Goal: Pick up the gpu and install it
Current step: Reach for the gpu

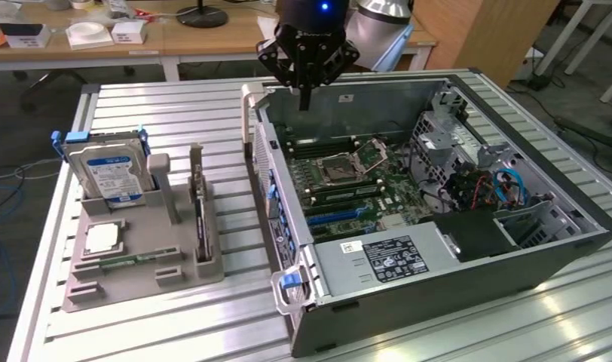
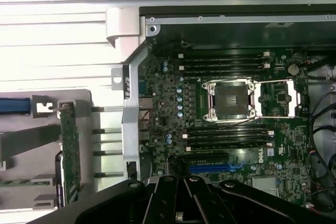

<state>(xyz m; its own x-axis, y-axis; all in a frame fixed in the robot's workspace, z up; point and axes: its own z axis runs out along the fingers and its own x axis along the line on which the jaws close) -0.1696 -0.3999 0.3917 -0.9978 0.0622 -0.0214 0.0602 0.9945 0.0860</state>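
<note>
Your black gripper (image 1: 305,99) hangs in the upper centre of the exterior view, above the far rim of the open grey tower computer case (image 1: 547,249). Its fingers are pressed together into one narrow tip and they carry nothing.

The gpu (image 1: 198,202), a thin dark expansion card with a silver metal bracket at one end, stands on edge in a slot of the grey plastic holder tray (image 1: 185,275) at the lower left of the exterior view. It sits on the side of the tray nearest the case, well apart from the gripper, and nothing touches it.

In the same tray you can see a thick silver hard drive with a blue-white label (image 1: 110,172) standing upright, a square silver processor chip (image 1: 103,237) lying flat, and a small green memory stick (image 1: 135,261) lying towards the front.

Inside the case lie the green motherboard (image 1: 371,192) with its square silver processor socket (image 1: 348,160) and a blue expansion slot (image 1: 332,216). The tray and the case rest on a ribbed aluminium table (image 1: 175,113).
</note>
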